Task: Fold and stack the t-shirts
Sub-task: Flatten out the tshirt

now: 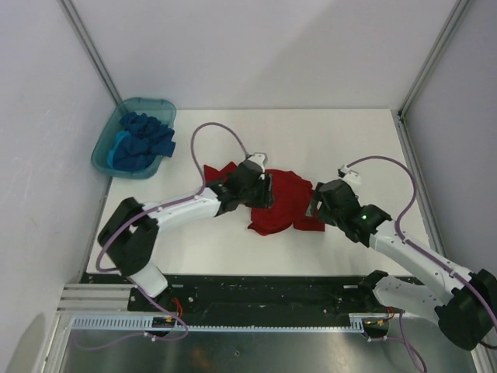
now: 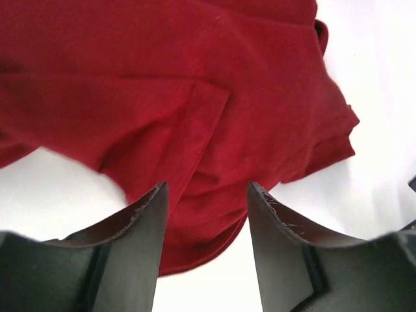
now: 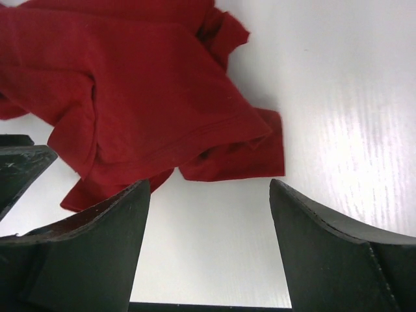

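Your left gripper (image 2: 207, 188) stood with fingers partly apart, low over the crumpled red t-shirt (image 2: 260, 97), cloth showing in the gap. Your right gripper (image 3: 208, 185) gaped wider just beside the shirt's hem, clamped on nothing. The shirt lay mid-table (image 1: 326, 140).

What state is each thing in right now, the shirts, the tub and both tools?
Red t-shirt: crumpled, unfolded, lying between the two tools.
Blue t-shirts: bunched up inside the tub, unfolded.
Teal tub: upright, holding the blue shirts.
Left tool: open, low over the red cloth.
Right tool: open at the shirt's right edge, nothing between its fingers.
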`<state>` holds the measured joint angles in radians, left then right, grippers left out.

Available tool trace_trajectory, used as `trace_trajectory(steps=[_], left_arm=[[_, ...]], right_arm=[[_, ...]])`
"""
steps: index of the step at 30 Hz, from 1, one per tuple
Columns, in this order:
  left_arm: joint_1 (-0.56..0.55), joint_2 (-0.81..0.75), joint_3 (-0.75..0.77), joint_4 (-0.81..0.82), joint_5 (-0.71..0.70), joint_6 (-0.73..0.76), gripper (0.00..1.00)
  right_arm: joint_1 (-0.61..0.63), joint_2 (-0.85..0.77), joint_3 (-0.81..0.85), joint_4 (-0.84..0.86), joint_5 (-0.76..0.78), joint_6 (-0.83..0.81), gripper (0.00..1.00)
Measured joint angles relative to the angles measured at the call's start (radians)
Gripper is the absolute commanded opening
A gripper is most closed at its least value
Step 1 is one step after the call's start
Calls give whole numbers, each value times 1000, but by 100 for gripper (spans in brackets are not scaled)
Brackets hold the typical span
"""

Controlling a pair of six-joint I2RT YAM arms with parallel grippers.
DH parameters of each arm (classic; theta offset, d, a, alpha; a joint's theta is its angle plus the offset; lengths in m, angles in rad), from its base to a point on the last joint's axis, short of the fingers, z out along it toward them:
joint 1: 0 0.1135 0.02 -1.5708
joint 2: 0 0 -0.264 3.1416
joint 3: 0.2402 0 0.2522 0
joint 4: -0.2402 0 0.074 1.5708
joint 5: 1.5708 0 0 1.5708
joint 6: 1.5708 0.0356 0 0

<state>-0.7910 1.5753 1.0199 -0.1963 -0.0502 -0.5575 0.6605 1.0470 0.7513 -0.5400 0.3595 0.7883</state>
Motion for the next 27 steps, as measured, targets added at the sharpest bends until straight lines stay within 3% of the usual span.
trace_trajectory(steps=[6,16,27], left_arm=[[-27,156,132,9,-30,-2,52],[-28,282,215,15,-101,-29,45],[-28,304,219,16,-183,-56,8]], right_arm=[[-61,-79,-53,-22,-3,8,77],[-81,-32,-82,18,-40,5,77],[-82,108,-83,163,-78,-8,76]])
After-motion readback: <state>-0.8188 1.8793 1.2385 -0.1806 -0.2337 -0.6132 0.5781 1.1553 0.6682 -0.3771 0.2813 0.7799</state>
